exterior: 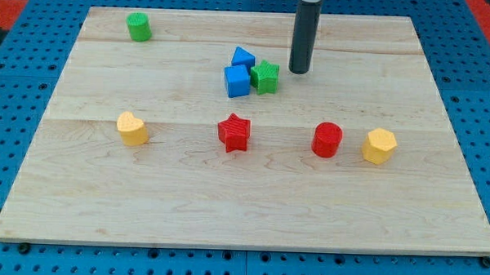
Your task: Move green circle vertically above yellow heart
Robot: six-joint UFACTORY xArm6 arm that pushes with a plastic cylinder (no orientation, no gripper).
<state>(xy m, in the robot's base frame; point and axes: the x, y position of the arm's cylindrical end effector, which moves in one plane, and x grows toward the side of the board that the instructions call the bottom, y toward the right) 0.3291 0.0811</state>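
Wooden board point(251, 195), lying on blue pegboard. Green circle point(138, 26): sitting at the board's eleven o'clock corner, directly at twelve o'clock from the yellow heart point(132, 128), well apart. My tip point(300, 71): bare rod, no jaws to part or close, touching nothing, standing just at three o'clock of the green star point(265, 77), which is crowding two blue blocks point(239, 74). Step in hand, by judgement: alignment is looking nearly met; any next move is calling for a short push toward nine o'clock and only fine nudging.

No readable text, labels or numbers anywhere.
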